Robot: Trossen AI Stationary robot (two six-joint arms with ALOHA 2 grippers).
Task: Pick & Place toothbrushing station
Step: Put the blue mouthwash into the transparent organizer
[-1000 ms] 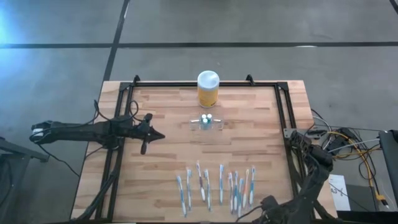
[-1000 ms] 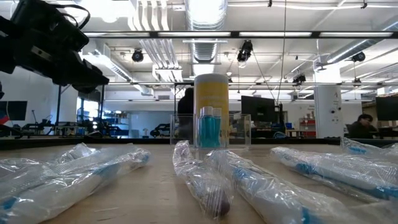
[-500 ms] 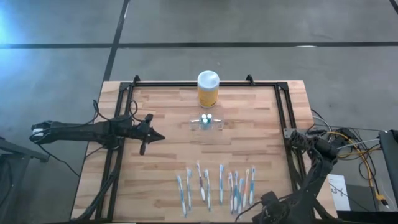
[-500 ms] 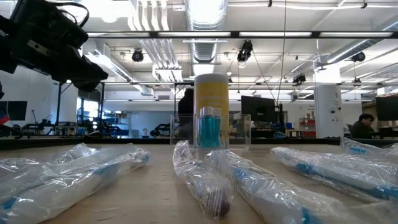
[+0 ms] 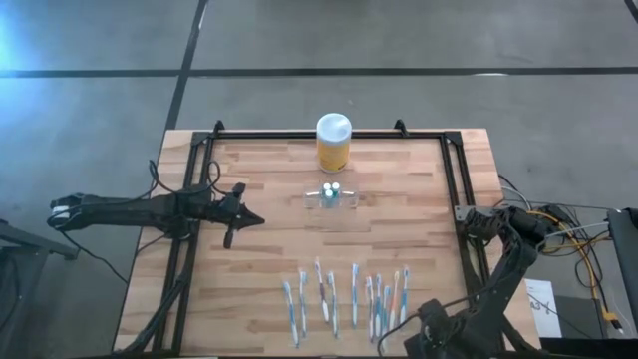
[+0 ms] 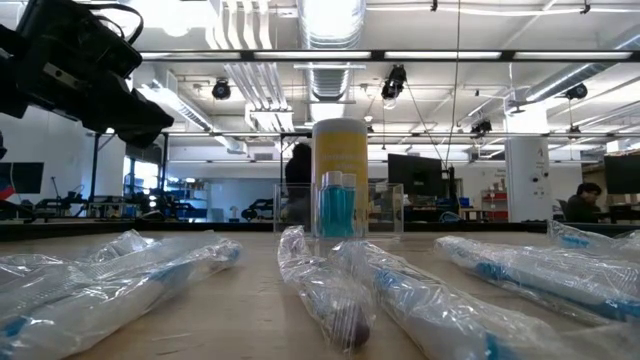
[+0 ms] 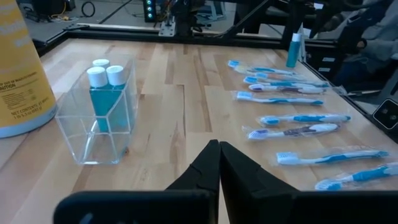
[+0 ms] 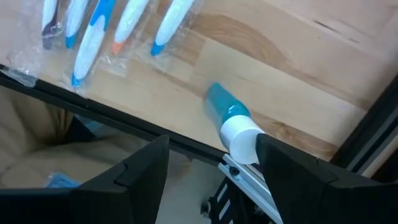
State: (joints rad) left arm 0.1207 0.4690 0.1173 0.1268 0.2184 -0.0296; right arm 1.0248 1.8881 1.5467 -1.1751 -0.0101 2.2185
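Lying closest to me along the near edge of the wooden table (image 5: 269, 170) is a row of wrapped toothbrushes (image 5: 344, 299), blue and white in their clear sleeves, a couple with orange. At the near right corner the right gripper (image 8: 211, 158) hangs low by the black frame rail (image 8: 112, 118), its fingers spread wide by a small blue tube with a white cap (image 8: 233, 124), which stands on the table; whether they actually touch it I cannot tell. Farther in, at the middle of the table, stands the toothbrushing station (image 5: 330, 198), a clear plastic holder sitting upright with three blue, white-capped tubes (image 7: 106, 93) inside. Over to the left at about the same depth, the left gripper (image 5: 249, 216) hovers above the boards well apart from the holder, fingers pressed together and holding nothing. Just behind the holder stands a yellow jar (image 5: 333, 145) with a white lid, near the far rail.
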